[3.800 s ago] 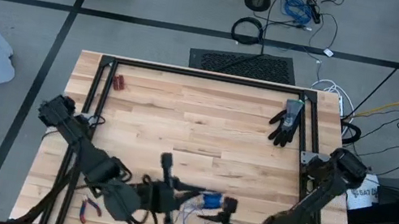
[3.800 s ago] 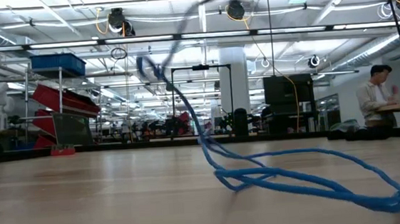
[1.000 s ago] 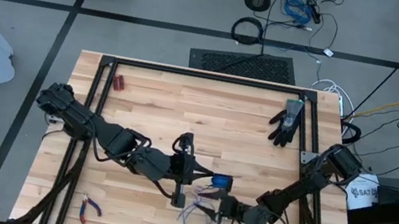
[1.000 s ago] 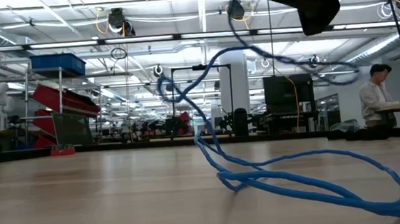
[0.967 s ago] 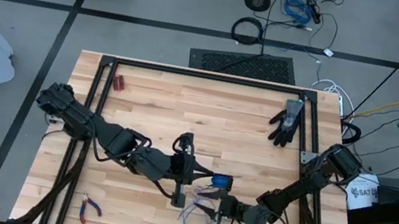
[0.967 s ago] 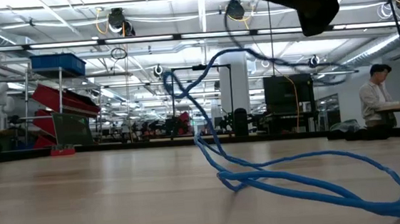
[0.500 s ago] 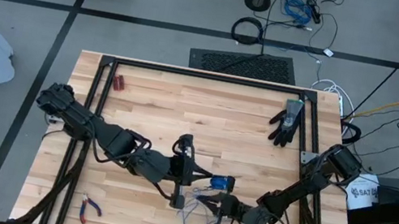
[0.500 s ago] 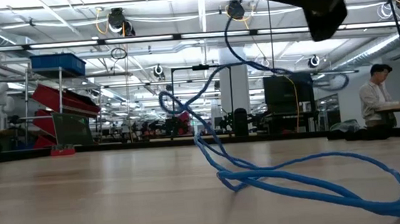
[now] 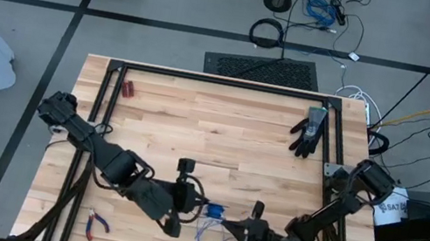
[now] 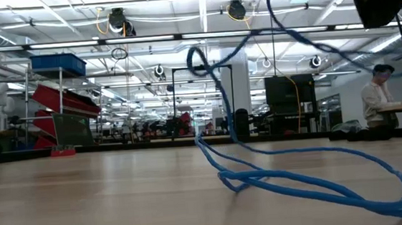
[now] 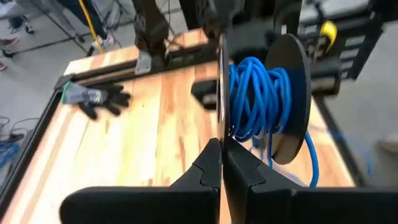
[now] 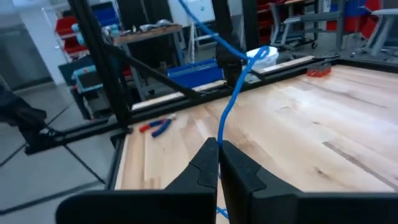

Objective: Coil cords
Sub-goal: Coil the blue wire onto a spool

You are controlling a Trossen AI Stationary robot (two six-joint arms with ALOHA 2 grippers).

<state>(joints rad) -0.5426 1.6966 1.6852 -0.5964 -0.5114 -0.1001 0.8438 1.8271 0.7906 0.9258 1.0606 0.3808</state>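
The cord is a thin blue cable. Part of it is wound on a small reel between two dark discs. The rest lies in loose loops on the wooden table near its near edge, with one strand rising high. My left gripper is shut on the reel, which sits about midway across the high view. My right gripper is shut on a free strand just right of the reel. My left gripper pinches the rim of the reel's nearer disc between its two fingers. That disc stands edge-on to the fingers. The reel sits upright beyond the fingertips, lifted clear of the table, with cable trailing down from it. My right gripper pinches a single strand of the cord between its two fingers, coming in about level over the table. The strand climbs from the fingertips, bends and runs on upward out of the picture.
A black glove lies at the far right of the table. Small red-handled pliers lie at the near left, and a small red item at the far left. Dark frame rails run along the table's sides.
My left gripper has carried the reel down toward the table. My right gripper has shifted toward the far edge. The raised strand has swung up and across, while the loops on the table have stayed put.
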